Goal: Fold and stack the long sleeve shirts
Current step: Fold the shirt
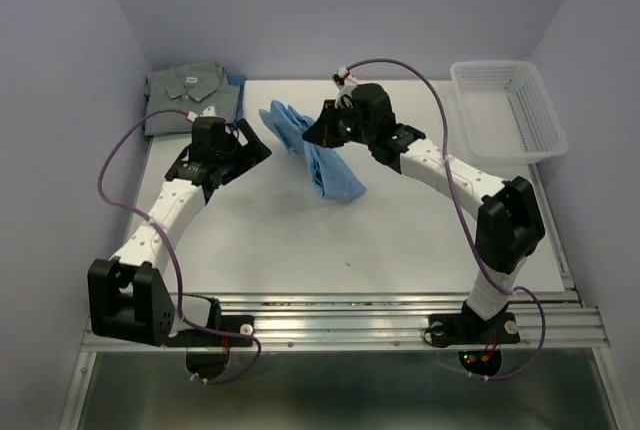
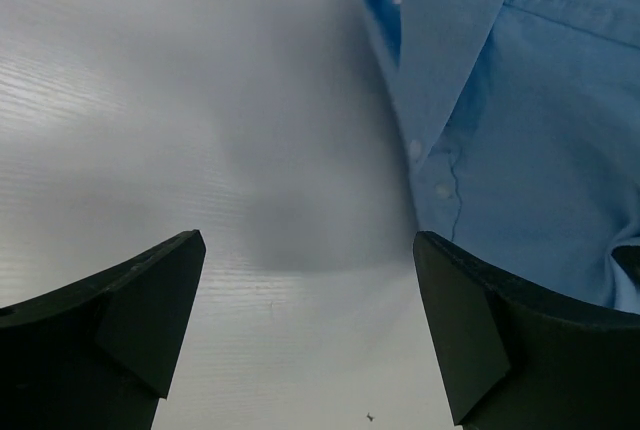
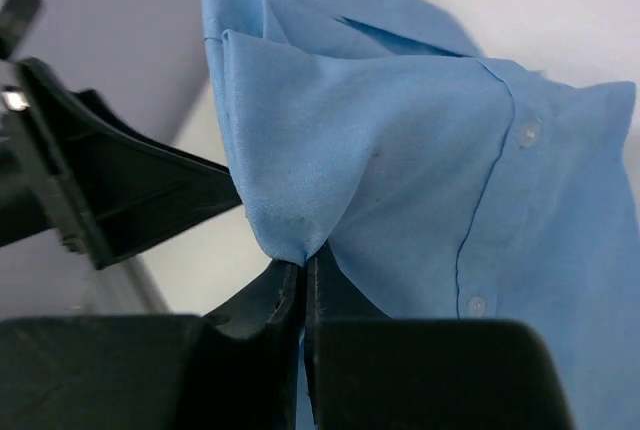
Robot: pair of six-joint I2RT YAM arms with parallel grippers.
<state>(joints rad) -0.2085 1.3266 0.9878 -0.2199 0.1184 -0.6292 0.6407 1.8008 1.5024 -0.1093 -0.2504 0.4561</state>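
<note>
Filling most of the overhead view, a flat white table (image 1: 400,240) carries everything else. A light blue collared button-up cloth shirt (image 1: 335,170) sits crumpled near the table's middle, its far end lifted off the surface and its near end resting on the table. A grey-green collared shirt (image 1: 185,98) lies folded in the far left corner, collar showing. A white plastic mesh basket (image 1: 510,110) stands at the far right edge, well apart from both shirts. The right gripper (image 3: 302,275) has its jaws pressed together on a pinched fold of the light blue shirt, with the button placket just beside. The left gripper (image 2: 310,320) hovers over bare table just beside the blue shirt's collar and buttons, its fingers spread wide apart.
</note>
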